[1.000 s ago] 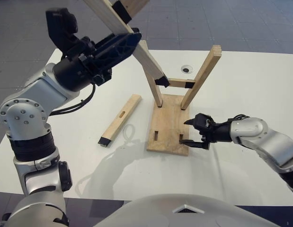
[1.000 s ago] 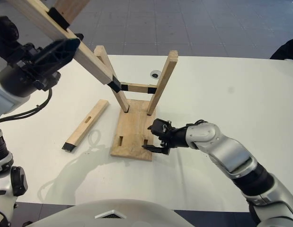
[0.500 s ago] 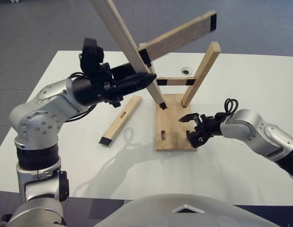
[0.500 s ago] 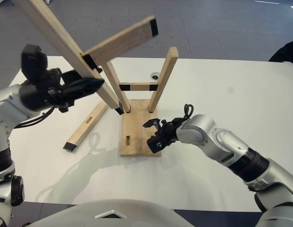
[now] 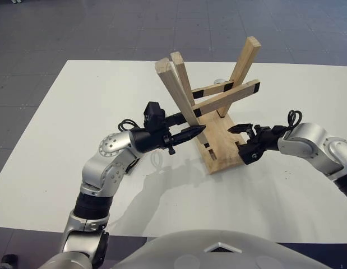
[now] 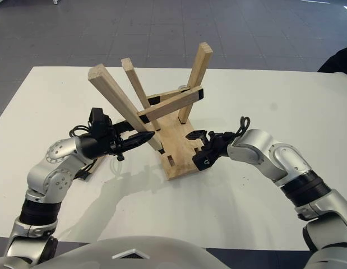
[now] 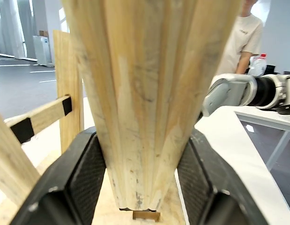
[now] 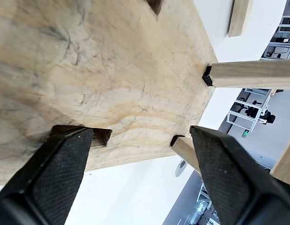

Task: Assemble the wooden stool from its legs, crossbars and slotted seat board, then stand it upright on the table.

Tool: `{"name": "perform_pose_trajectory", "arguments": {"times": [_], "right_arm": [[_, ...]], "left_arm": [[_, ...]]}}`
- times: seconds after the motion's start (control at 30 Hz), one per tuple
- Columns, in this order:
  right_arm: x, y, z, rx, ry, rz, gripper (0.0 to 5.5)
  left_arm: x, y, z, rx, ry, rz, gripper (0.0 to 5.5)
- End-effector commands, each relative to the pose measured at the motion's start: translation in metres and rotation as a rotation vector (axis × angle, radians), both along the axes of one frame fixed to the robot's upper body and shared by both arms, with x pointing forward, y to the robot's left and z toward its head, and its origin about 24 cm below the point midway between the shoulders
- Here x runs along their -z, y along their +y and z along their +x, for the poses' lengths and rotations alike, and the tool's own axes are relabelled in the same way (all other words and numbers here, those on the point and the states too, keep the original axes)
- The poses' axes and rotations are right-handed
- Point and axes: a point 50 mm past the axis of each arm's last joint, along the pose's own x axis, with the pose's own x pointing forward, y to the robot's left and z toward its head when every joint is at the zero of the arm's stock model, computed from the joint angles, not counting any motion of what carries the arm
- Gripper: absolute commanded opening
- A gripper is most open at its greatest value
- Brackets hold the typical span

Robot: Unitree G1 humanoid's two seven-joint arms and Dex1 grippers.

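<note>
The slotted seat board (image 5: 222, 141) lies on the white table (image 5: 78, 112), turned at an angle. Two legs (image 5: 240, 70) stand in its far end, leaning apart and joined by a crossbar (image 5: 209, 89). My left gripper (image 5: 191, 133) is shut on a third leg (image 5: 172, 84), low down near its foot. That foot hovers just above the board beside a slot (image 7: 145, 215). A black-tipped crossbar (image 5: 229, 94) sticks out sideways from the held leg. My right gripper (image 5: 244, 141) is open at the board's right edge, its fingers (image 8: 55, 173) spread over the board face (image 8: 112, 70).
A loose wooden leg (image 6: 90, 166) lies on the table, mostly hidden under my left forearm. Bare table stretches along the front edge and out to both sides.
My left arm has swung down, bringing the leg and its crossbar from high overhead to the board. The board has turned on the table, and my right gripper has moved along its right edge.
</note>
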Motion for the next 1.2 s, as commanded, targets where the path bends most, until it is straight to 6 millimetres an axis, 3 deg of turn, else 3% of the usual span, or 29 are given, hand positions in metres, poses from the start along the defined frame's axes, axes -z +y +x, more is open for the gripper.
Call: {"name": "perform_pose_trajectory", "arguments": {"times": [0.03, 0.2, 0.4, 0.77, 1.2], "right_arm": [[0.018, 0.009, -0.011, 0.002, 0.093, 0.007, 3.78], [0.021, 0.027, -0.018, -0.004, 0.124, 0.064, 3.78], [0.019, 0.033, -0.02, 0.009, 0.138, 0.09, 3.78], [0.023, 0.03, -0.019, 0.058, 0.15, 0.072, 3.78], [0.024, 0.03, -0.022, 0.057, 0.153, 0.075, 3.78]], "left_arm": [[0.015, -0.004, -0.007, -0.014, 0.037, 0.01, 2.09], [0.018, -0.006, -0.007, -0.041, 0.039, -0.003, 2.09], [0.025, 0.003, -0.003, -0.045, 0.024, 0.044, 2.09], [0.013, 0.007, -0.018, -0.054, 0.05, 0.021, 2.09], [0.038, 0.01, -0.022, -0.023, 0.123, 0.096, 2.09]]}}
